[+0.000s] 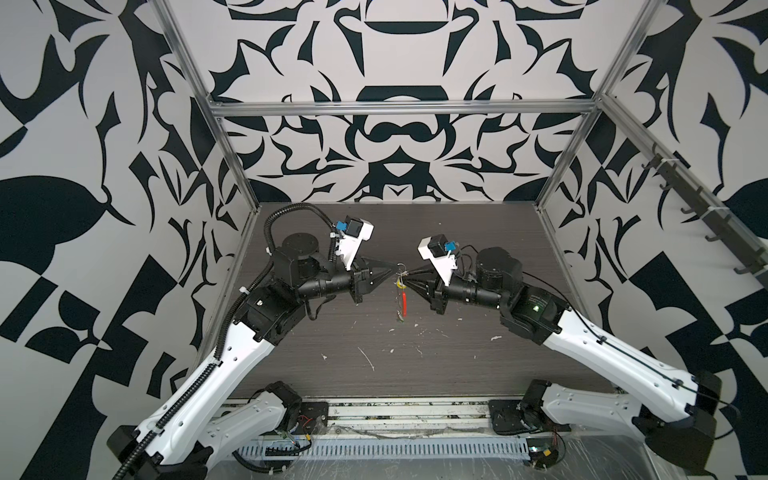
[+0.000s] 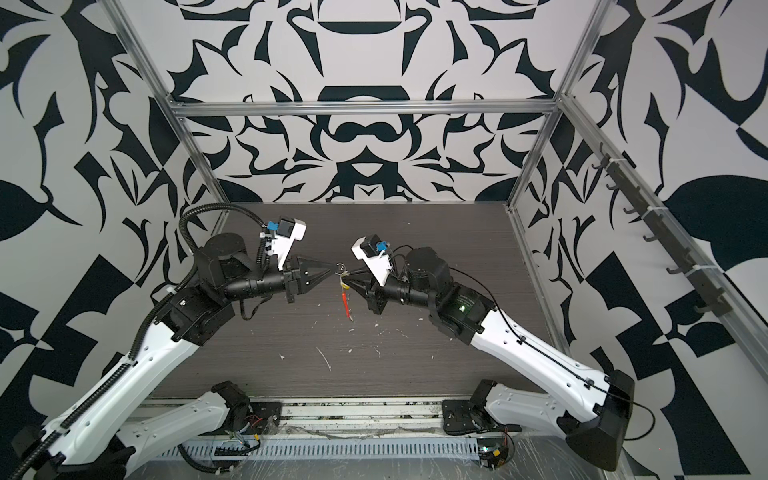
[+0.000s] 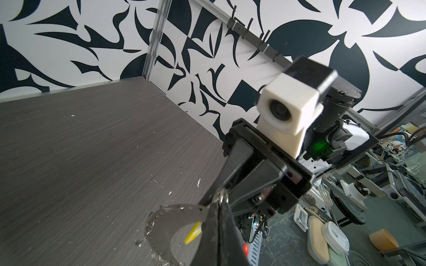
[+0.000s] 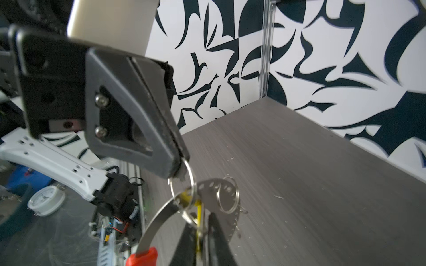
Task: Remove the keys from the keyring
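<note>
Left gripper (image 1: 393, 271) pinched a small metal loop (image 4: 191, 171) & right gripper (image 1: 409, 279) pinched the tiny yellow key (image 3: 193, 233); it wasn't off the thin grey holey keyring (image 3: 166, 210) yet.

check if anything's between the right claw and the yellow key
Nothing visible. The right claw is shut on the yellow key, which lies between its fingers in the right wrist view. The keyring hangs beside it, not between, and the left claw pinches a small metal ring close by.

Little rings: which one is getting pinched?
The ring at the left fingers' tips, beside the yellow key; the other ring hangs free on the keyring.
</note>
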Tool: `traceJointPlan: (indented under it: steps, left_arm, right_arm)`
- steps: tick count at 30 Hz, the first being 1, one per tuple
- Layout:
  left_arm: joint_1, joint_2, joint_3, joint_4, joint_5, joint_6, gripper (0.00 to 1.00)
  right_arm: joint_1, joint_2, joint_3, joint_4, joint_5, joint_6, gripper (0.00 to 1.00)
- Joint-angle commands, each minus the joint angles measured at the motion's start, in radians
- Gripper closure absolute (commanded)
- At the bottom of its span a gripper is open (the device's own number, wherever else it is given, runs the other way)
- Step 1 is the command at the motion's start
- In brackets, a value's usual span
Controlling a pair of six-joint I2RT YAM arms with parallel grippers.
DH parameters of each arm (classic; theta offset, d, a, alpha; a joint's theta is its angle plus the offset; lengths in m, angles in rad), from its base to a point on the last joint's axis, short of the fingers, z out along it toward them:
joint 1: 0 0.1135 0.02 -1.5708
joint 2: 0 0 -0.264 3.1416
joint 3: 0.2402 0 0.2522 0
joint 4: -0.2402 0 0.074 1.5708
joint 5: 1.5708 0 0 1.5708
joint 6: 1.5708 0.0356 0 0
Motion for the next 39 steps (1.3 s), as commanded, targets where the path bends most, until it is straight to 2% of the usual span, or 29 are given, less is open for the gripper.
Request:
traceJointPlan:
  steps: [1,4,11,17,23,27,30,33,37,39]
  left_arm:
    - [0.002,-0.027,-0.024,0.041,-0.054,-0.019,1.0]
    - [-0.002,-0.021,-0.032,0.074,-0.085,-0.071,1.0]
    - [-0.078,-0.017,-0.051,0.085,-0.304,-0.131,1.0]
    - [-0.11,-0.016,-0.067,0.127,-0.35,-0.169,1.0]
    - [-0.11,-0.023,-0.087,0.131,-0.379,-0.158,1.0]
    - [-0.11,-0.037,-0.11,0.16,-0.393,-0.149,1.0]
    - [-0.11,-0.036,-0.115,0.199,-0.356,-0.16,1.0]
    - [-0.112,-0.04,-0.139,0.253,-0.344,-0.196,1.0]
    - [-0.149,-0.039,-0.148,0.266,-0.39,-0.197,1.0]
    - [-0.179,-0.04,-0.149,0.265,-0.439,-0.177,1.0]
  right_arm:
    - [0.022,-0.01,0.051,-0.004,0.043,-0.033,1.0]
    - [0.05,0.003,0.071,-0.024,0.077,-0.064,1.0]
    - [0.137,0.051,0.107,-0.022,0.201,-0.125,1.0]
    - [0.157,0.083,0.088,0.043,0.213,-0.118,1.0]
    - [0.157,0.061,0.047,0.074,0.172,-0.11,1.0]
    - [0.155,0.035,0.008,0.118,0.083,-0.097,1.0]
    - [0.155,0.073,0.043,0.068,0.189,-0.08,1.0]
    - [0.156,0.082,0.033,0.111,0.308,-0.042,1.0]
    - [0.155,0.114,0.065,0.108,0.373,-0.03,1.0]
    - [0.155,0.134,0.075,0.122,0.346,-0.023,1.0]
